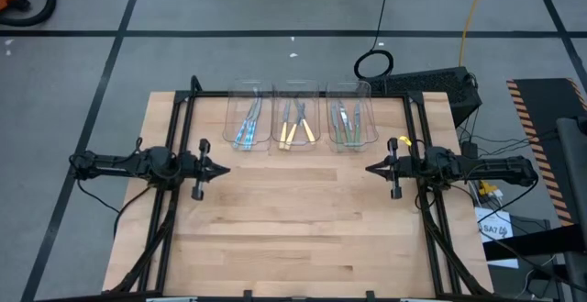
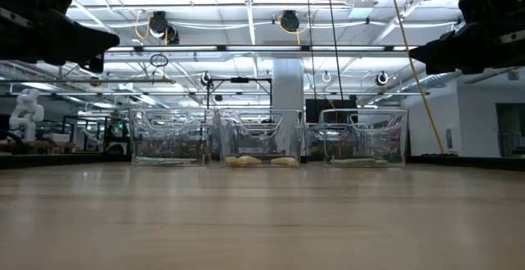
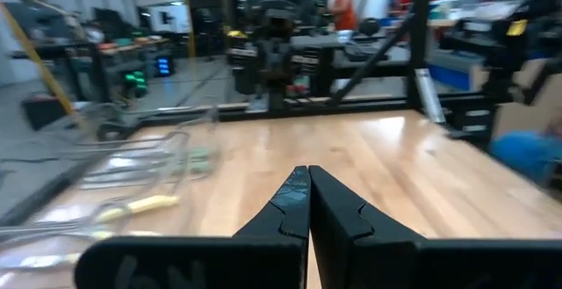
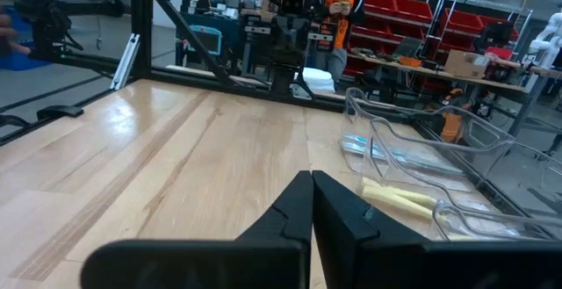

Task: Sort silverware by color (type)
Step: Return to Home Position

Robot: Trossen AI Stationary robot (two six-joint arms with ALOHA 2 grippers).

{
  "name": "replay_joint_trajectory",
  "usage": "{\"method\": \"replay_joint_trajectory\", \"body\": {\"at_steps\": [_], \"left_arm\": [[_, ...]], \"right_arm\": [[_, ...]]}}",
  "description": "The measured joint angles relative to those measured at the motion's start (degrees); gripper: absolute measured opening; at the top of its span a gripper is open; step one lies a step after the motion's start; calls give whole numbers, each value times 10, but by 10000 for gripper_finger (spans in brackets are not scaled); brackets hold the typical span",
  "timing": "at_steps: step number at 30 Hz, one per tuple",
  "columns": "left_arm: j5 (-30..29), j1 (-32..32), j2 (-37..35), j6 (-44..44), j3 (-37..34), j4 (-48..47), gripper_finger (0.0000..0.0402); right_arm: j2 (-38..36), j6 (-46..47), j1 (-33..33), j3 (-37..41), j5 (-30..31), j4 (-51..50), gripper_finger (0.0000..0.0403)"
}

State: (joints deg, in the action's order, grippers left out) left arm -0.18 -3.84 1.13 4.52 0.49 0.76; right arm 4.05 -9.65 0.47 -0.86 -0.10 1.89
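Three clear plastic bins stand in a row at the table's far edge. The left bin (image 1: 249, 118) holds blue-handled silverware (image 1: 248, 128), the middle bin (image 1: 296, 118) pale yellow-handled pieces (image 1: 295, 134), the right bin (image 1: 348, 118) green-handled ones (image 1: 345, 129). All lie flat on the bin floors. My left gripper (image 1: 226, 169) hovers shut at the table's left side, above the wood, pointing right. My right gripper (image 1: 369, 167) hovers shut at the right side, pointing left. In the wrist views the fingers (image 3: 307, 203) (image 4: 312, 205) meet tip to tip, holding nothing.
Bare wood (image 1: 293, 219) spreads between the two grippers and toward the near edge. A black frame (image 1: 183, 109) borders the table. Cables and a dark box (image 1: 431, 86) sit beyond the far right corner. A person in orange (image 4: 338, 8) stands in the room behind.
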Motion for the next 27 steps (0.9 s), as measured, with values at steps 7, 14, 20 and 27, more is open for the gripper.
{"method": "replay_joint_trajectory", "body": {"at_steps": [7, 14, 20, 27], "left_arm": [[42, -3, 0, -43, 0, 0, 6], [45, -3, 0, -96, 0, 2, 6], [46, -3, 0, -92, 0, 2, 6], [46, -3, 0, -93, 0, 3, 6]], "right_arm": [[0, 0, 0, 0, 0, 0, 4], [0, 0, 0, 0, 0, 0, 4], [0, 0, 0, 0, 0, 0, 4], [0, 0, 0, 0, 0, 0, 4]]}}
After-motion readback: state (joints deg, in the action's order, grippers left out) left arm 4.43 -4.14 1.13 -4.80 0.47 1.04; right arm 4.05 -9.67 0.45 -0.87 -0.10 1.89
